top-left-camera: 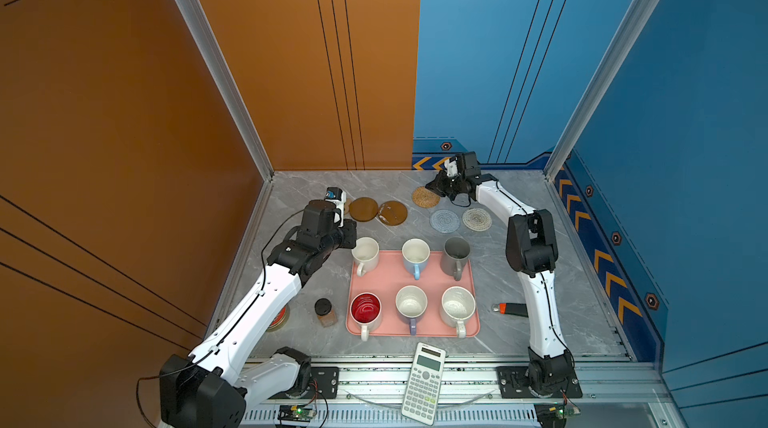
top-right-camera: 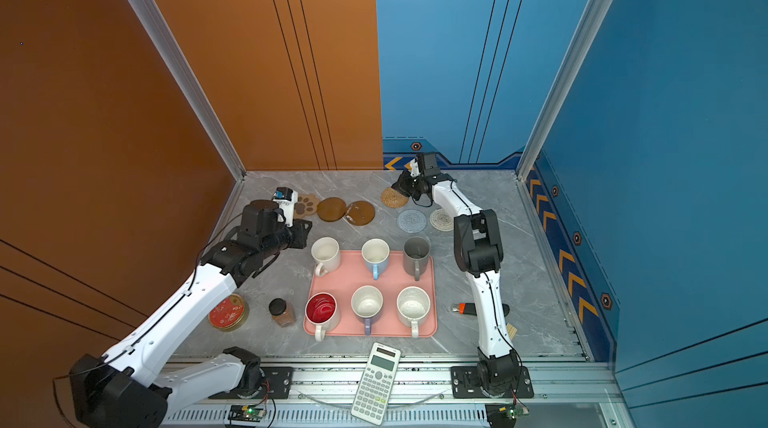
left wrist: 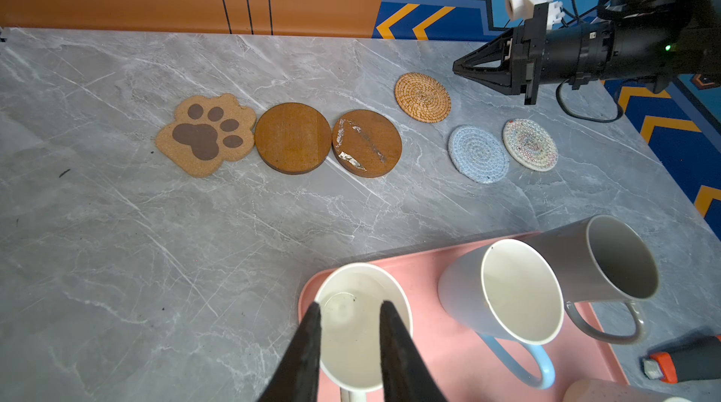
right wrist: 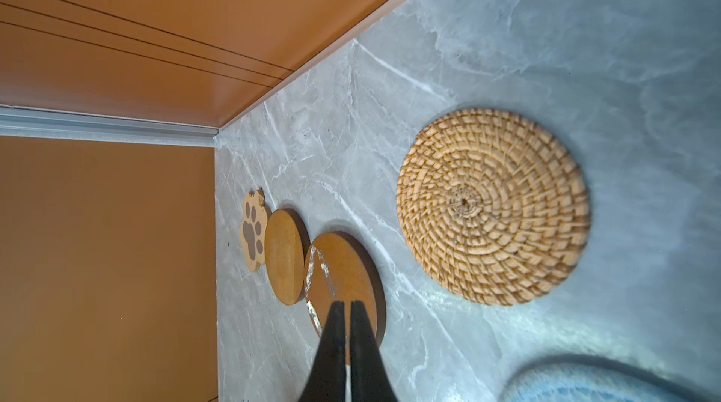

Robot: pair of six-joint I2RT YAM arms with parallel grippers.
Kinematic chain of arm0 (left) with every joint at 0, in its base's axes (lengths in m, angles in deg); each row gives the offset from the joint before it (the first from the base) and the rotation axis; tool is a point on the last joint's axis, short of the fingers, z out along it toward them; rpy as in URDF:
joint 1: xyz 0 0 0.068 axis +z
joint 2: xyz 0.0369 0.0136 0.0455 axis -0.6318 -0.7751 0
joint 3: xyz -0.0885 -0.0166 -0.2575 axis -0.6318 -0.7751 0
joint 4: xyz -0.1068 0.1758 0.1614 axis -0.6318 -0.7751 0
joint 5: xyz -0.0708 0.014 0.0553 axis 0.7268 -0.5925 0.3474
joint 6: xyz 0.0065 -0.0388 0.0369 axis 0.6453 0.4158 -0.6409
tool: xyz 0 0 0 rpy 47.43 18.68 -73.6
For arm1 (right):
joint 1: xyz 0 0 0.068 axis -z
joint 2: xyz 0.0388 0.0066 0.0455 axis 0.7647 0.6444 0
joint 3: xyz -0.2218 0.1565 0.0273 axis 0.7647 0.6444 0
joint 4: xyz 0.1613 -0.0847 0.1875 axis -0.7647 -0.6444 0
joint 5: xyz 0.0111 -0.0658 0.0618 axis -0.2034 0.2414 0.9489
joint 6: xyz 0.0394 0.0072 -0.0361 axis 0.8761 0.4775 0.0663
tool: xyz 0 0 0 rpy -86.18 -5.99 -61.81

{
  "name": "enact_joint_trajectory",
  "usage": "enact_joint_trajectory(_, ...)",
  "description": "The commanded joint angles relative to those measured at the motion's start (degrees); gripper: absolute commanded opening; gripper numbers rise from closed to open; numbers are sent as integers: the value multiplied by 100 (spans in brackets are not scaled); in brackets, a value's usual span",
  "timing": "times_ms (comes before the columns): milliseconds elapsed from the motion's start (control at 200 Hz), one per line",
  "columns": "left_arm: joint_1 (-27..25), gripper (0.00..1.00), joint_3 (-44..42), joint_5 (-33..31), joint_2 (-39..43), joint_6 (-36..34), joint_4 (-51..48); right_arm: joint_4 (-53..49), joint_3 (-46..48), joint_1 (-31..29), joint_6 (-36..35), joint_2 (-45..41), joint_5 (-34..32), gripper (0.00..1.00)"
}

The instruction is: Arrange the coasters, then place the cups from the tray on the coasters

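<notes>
The pink tray sits mid-tabletop and holds all six mugs upright, in two rows of three. The far row has the white mug, the light blue mug and the grey mug. The near row has the red-lined mug, the lavender mug and the speckled cream mug. I can see down to the bottom of each.

The left hand hangs above the white mug with its fingers part-spread, pinching nothing.

Behind the tray the coasters lie flat in a loose row. The paw coaster touches the first brown disc, and the second brown disc lies just beside it. The rattan coaster sits a little farther back, followed by the grey-blue coaster and the whitish coaster. The right hand hovers near the rattan coaster, fingers pressed together, holding nothing.

Left of the tray a small brown jar wears its black lid. A red tin lies shut, partly under the left arm.
</notes>
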Motion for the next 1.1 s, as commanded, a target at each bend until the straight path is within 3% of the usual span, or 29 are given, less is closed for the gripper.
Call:
enact_joint_trajectory(0, -64, 28, -72, -93, 22, 108, -79, -262, -397, -29, -247, 289, -265, 1)
enact_joint_trajectory(626, -169, 28, -72, -144, 51, 174, -147, -729, -1097, -14, -410, 1165, -766, 1)
enact_joint_trajectory(1096, -245, 28, -36, -165, -25, 165, -156, -2018, -1088, -158, -1110, 1156, -1010, 2)
